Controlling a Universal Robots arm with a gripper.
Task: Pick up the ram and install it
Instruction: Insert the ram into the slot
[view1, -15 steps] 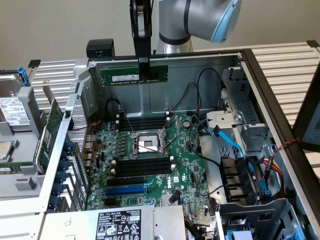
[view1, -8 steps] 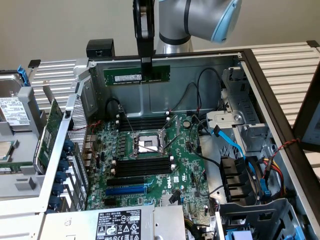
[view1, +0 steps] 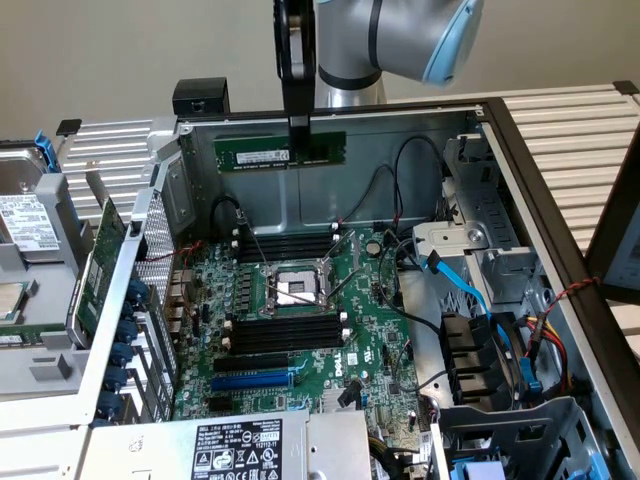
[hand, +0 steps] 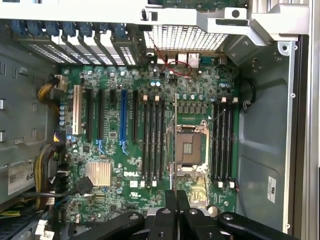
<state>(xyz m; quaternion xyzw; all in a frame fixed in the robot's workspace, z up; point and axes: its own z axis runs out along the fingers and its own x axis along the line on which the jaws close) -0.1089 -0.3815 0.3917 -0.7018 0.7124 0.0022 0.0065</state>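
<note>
My gripper (view1: 298, 128) is pinched tight on the ram (view1: 280, 152), gripping it at mid-length on its upper edge. The stick hangs level, high over the motherboard (view1: 370, 330), at 12 o'clock from the CPU socket (view1: 296, 290) in the exterior view, in front of the case wall (view1: 400, 170). The ram's long side looks parallel to the black memory slots, with the far bank (view1: 290, 243) at 12 o'clock of the socket and the near bank (view1: 285, 335) at 6 o'clock. It is not seated yet and sits well apart from any slot. In the wrist view the ram shows edge-on as a thin line running out from my fingers (hand: 170, 205). To do this step well, I judge I should keep the stick level, hold the edge parallel to the chosen slot and centre it end to end. I should come straight down, not at a tilt, and press evenly so both ends seat. I can't tell whether the white end clips are open. The cables (view1: 395, 190) near the far bank could snag.
</note>
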